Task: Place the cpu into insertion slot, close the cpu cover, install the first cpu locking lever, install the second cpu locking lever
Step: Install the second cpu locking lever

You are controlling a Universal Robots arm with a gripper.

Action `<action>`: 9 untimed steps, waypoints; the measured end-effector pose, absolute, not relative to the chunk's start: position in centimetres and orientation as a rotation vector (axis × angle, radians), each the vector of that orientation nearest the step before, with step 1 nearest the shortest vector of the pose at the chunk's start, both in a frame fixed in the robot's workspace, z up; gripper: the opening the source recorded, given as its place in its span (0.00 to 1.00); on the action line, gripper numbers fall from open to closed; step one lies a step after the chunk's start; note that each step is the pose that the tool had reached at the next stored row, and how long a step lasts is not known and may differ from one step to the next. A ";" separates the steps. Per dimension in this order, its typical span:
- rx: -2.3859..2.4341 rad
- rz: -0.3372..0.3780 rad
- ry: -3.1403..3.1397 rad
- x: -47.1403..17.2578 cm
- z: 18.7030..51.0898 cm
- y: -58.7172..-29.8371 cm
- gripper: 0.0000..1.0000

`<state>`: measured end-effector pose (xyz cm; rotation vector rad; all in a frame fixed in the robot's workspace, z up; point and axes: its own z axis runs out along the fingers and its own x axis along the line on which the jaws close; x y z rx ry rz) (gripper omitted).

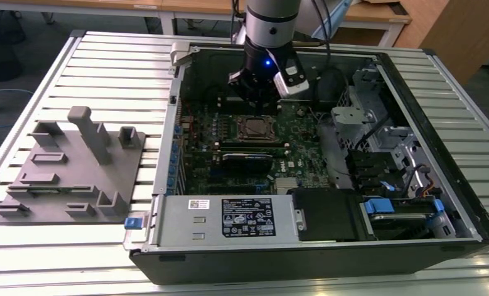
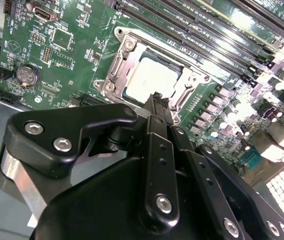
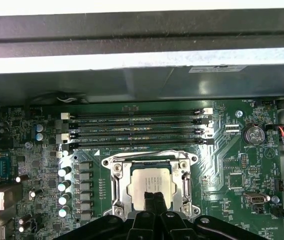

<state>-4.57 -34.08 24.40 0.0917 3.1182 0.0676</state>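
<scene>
My claw hangs close over the cpu, its fingers pressed together, with open air straight above the socket. I see memory slots running just beside the cpu cover on one side. In the exterior view, the case wall bounds the left and drive cages crowd the right. The grey fixture sits well apart on the tabletop.

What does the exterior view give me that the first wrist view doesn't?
Exterior view alone: the arm reaching down into the open computer case, the grey fixture block on the slatted table, and the power supply. First wrist view alone: the cpu seated with the cpu cover closed over it, plus the memory slots. Both show the gripper above the socket.
</scene>
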 end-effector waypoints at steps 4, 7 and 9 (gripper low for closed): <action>0.092 0.067 3.119 -4.6 24.4 -34.1 0.11; 0.092 0.067 3.118 -4.6 24.4 -34.3 0.11; 0.092 0.067 3.118 -4.6 24.4 -34.6 0.11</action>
